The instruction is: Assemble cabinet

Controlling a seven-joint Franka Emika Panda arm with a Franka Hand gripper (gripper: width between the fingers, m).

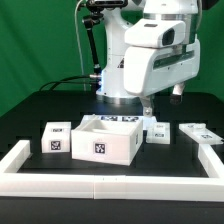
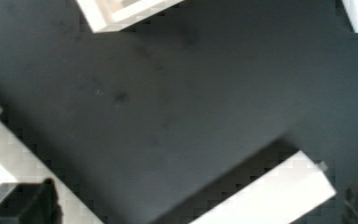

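Nearest the lens, a long low white border rail (image 1: 100, 183) is being shown lying across the front of the black table (image 1: 30, 110). The gripper (image 1: 148, 110) is being held above the table. Both dark fingertips are being caught in the wrist view, so the grip can be told to be spread wide. Just in front of the gripper, a tagged flat panel (image 1: 157, 130) is being seen lying flat. Toward the exterior view's left, the cabinet's open box body (image 1: 108, 140) is being seen standing, with a small block (image 1: 55, 139) near it. A second flat panel (image 1: 197, 133) is being seen lying toward the exterior view's right.
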